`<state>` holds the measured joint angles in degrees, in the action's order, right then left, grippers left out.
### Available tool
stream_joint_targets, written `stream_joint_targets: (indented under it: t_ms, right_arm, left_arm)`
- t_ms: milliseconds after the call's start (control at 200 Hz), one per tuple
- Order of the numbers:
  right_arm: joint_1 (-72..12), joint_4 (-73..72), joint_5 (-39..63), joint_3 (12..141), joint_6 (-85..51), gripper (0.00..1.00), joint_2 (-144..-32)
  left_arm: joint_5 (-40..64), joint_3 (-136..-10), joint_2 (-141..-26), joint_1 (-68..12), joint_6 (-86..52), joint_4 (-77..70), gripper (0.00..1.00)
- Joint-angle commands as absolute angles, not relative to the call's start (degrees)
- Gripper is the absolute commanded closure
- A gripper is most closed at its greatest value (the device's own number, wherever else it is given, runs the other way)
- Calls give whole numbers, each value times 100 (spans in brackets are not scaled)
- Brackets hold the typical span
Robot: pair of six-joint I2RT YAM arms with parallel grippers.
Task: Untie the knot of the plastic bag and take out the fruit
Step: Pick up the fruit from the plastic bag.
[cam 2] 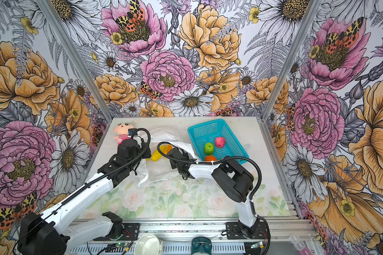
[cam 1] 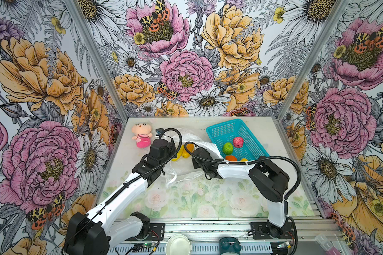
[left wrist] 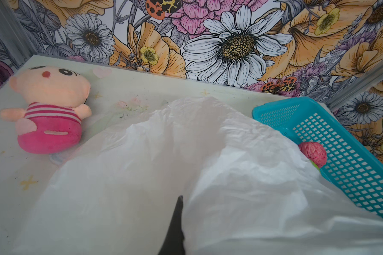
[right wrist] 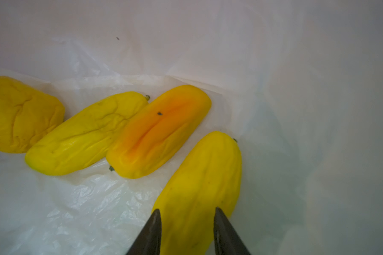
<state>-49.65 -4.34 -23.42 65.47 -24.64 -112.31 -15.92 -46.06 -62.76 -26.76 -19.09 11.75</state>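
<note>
The plastic bag (cam 1: 186,171) lies in the middle of the counter (cam 1: 208,198), between the doll (cam 1: 141,135) at the far left and the basket (cam 1: 224,130) at the far right. Its right edge rests against the basket's near-left wall. Several fruits (cam 1: 238,141) sit in the basket's near end. Inside the bag four more lie side by side, and the right gripper (right wrist: 187,208) hangs over the nearest fruit (right wrist: 203,176). The left gripper (left wrist: 178,212) pinches the bag's top layer at its left side.
</note>
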Motion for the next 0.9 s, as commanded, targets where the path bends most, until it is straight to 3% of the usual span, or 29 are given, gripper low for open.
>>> stream_joint_targets:
  t_ms: [0,330,540,795,895]
  right_arm:
    - [-4935,-548,-2620,6232,-2837,48,-10998]
    - [-4933,-765,-1922,6328,-2875,29,-11117]
    - [-4894,-683,-2097,6725,-3061,22,-11604]
    - [-4799,-649,-2072,7036,-3209,30,-12104]
    - [-4786,-669,-2066,6975,-3104,42,-12014]
  left_arm:
    - [-1619,-4588,-6225,-2700,-1872,1143,100]
    - [-1580,-4636,-6338,-2741,-1854,1163,100]
    - [-1479,-4658,-6508,-2736,-1885,1130,100]
    - [-1494,-4652,-6583,-2725,-1881,1099,100]
    - [-1503,-4642,-6605,-2712,-1872,1096,100]
